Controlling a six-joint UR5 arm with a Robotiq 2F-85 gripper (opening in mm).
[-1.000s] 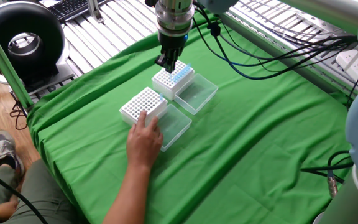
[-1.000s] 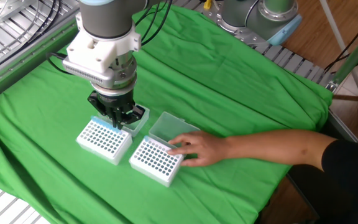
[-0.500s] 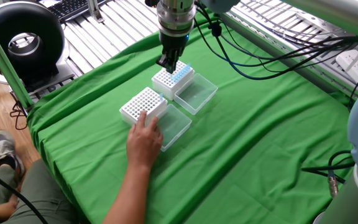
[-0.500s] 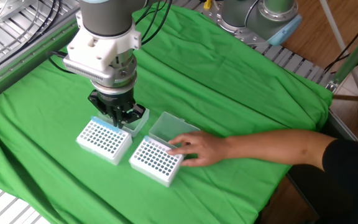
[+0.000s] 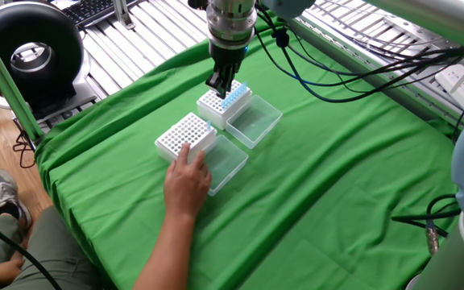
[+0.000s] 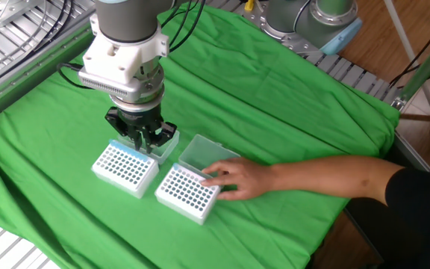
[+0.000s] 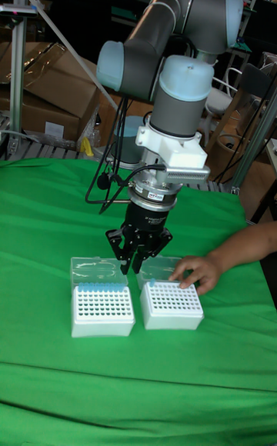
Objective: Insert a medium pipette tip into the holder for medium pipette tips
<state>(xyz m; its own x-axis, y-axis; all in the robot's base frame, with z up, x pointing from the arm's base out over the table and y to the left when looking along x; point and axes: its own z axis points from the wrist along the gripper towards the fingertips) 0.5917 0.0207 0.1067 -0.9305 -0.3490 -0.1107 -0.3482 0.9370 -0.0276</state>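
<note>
Green-clothed bench (image 5: 337, 185): two white racks side by side mid-bench, lids open. A person's hand (image 5: 188, 181) steadies the nearer rack (image 5: 185, 135). My gripper (image 7: 135, 263) hangs just above the holder for medium pipette tips (image 7: 101, 309), the one with the blue tip row. Fingers nearly closed; can't tell if a tip's pinched. Probably the pick/insert step; next needs hole alignment and a straight descent. No readable labels.

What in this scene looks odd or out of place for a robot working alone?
A person's hand rests against the nearer pipette tip rack, close to the gripper hovering over the other rack. Both racks sit upright, lids open.
</note>
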